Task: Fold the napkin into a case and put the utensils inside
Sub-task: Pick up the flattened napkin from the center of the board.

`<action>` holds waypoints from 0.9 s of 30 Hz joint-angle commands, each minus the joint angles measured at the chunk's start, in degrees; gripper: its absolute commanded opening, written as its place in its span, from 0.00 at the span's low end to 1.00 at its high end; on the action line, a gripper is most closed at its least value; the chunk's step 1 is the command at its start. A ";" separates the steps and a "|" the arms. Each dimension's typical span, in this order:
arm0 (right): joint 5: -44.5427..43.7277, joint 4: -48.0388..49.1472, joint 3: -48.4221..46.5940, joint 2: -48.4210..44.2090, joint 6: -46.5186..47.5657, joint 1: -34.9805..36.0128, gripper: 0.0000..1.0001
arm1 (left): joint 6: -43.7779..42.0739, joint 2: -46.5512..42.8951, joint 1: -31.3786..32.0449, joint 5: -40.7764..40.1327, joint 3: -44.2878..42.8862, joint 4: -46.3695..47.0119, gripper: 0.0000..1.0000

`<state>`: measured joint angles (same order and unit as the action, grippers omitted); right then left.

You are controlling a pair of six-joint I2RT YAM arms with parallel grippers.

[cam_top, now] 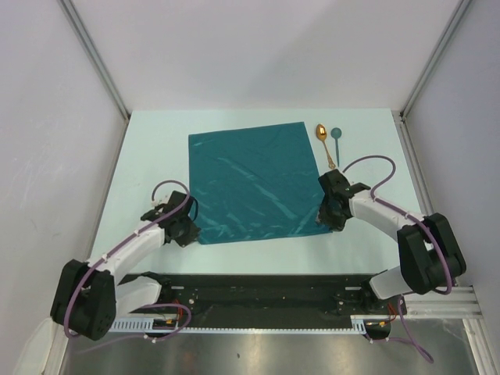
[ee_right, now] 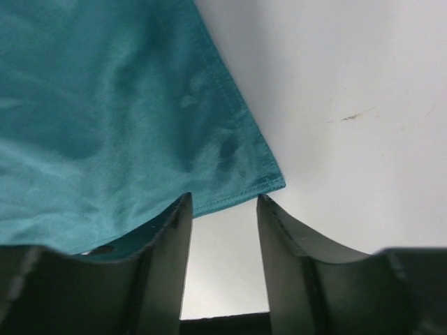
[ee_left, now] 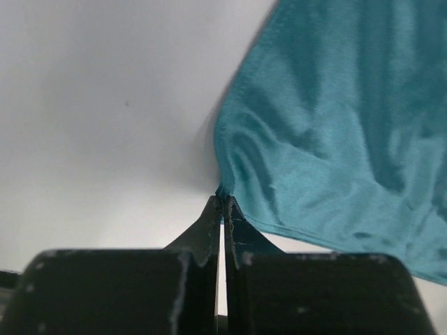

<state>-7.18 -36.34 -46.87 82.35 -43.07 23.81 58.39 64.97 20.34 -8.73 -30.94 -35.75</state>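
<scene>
The napkin (cam_top: 250,180) lies spread flat in the middle of the tabletop (cam_top: 152,148), not yet folded. The left gripper (ee_left: 223,204) has its fingers pressed together on the near left corner, with just the tip of the cloth pinched. The right gripper (ee_right: 223,209) sits at the near right corner with its fingers (ee_right: 171,234) half apart. The hem crosses the gap at the tips, but nothing is gripped there.

This looks like the taking of both near corners for the first fold. I'd want the right gripper to reach a little further over the hem before it shuts, so it catches cloth and not only the stitched edge. Both should then rise together, low and level, keeping the near edge taut. The left hold is slight and the cloth looks slippery, so a jerk could free it.

The gold spoon (cam_top: 322,134) and the teal spoon (cam_top: 336,137) lie side by side towards the far right corner, just beside the napkin. The gold handle ends near the right wrist, so a wide swing there could knock them.
</scene>
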 commanded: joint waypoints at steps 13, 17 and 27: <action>-9.26 -1.89 -0.85 4.23 -4.22 0.53 0.45 | -10.05 -6.61 0.05 2.67 -1.23 4.46 0.00; -9.69 -3.56 -1.12 3.70 -4.04 0.62 0.45 | -10.40 -6.70 0.05 2.49 -1.32 5.07 0.00; -9.52 -3.92 0.20 1.32 -3.16 -0.08 0.48 | -11.28 -6.52 0.05 3.54 -0.70 6.83 0.00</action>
<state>-14.48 -39.68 -47.13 84.84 -46.33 24.14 48.77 58.74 20.34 -6.04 -30.70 -30.96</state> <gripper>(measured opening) 0.475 0.008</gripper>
